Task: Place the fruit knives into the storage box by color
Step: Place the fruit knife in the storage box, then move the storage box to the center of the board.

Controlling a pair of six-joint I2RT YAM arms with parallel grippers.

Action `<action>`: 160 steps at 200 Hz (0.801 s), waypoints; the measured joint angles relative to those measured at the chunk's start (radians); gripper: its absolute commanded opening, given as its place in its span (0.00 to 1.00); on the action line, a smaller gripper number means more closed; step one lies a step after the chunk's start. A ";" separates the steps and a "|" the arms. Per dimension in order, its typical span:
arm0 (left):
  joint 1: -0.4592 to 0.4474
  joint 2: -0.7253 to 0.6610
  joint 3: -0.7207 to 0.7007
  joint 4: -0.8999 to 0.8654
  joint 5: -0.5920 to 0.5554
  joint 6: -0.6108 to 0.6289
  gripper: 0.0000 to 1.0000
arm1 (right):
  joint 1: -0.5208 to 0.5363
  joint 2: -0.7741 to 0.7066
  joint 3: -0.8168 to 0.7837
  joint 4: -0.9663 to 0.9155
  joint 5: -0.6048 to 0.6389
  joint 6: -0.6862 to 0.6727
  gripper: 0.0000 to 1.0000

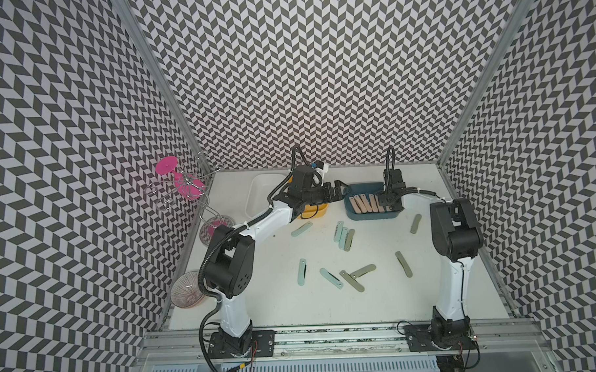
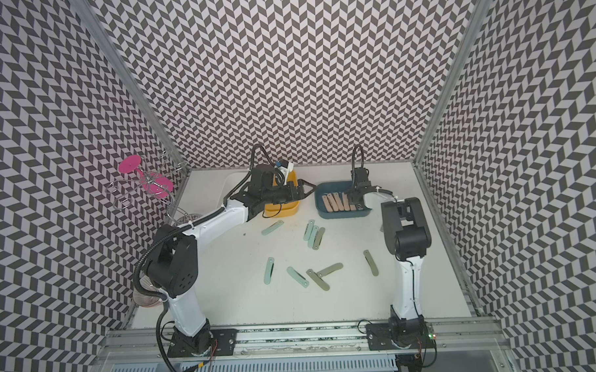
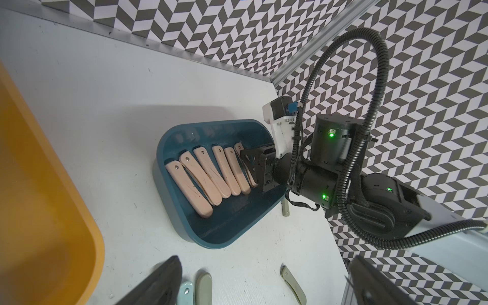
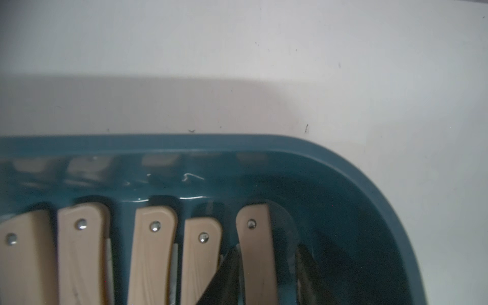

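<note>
The blue storage box (image 1: 372,219) (image 2: 342,215) (image 3: 171,211) (image 4: 184,144) holds a row of several peach-pink fruit knives (image 1: 362,204) (image 3: 206,174) (image 4: 150,250). My right gripper (image 1: 384,204) (image 2: 353,203) (image 4: 266,249) reaches down into the box. Its jaws are slightly open around the end peach knife (image 4: 257,250), one finger against it and the other apart from it. My left gripper (image 1: 339,188) (image 2: 305,190) (image 3: 264,290) hangs wide open and empty between the yellow box (image 1: 316,213) (image 3: 52,211) and the blue one. Mint knives (image 1: 302,272) and grey-green knives (image 1: 403,264) lie scattered on the table.
A white box (image 1: 256,195) stands behind the left arm at the back left. A wire rack with pink glasses (image 1: 177,184) stands at the left edge of the table, and a ribbed glass bowl (image 1: 187,289) sits by the left arm's base. One grey-green knife (image 1: 416,223) lies right of the blue box.
</note>
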 measured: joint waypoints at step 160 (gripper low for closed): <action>-0.053 0.066 0.042 -0.044 -0.061 0.028 1.00 | -0.006 -0.564 -0.239 -0.069 -0.256 0.204 0.68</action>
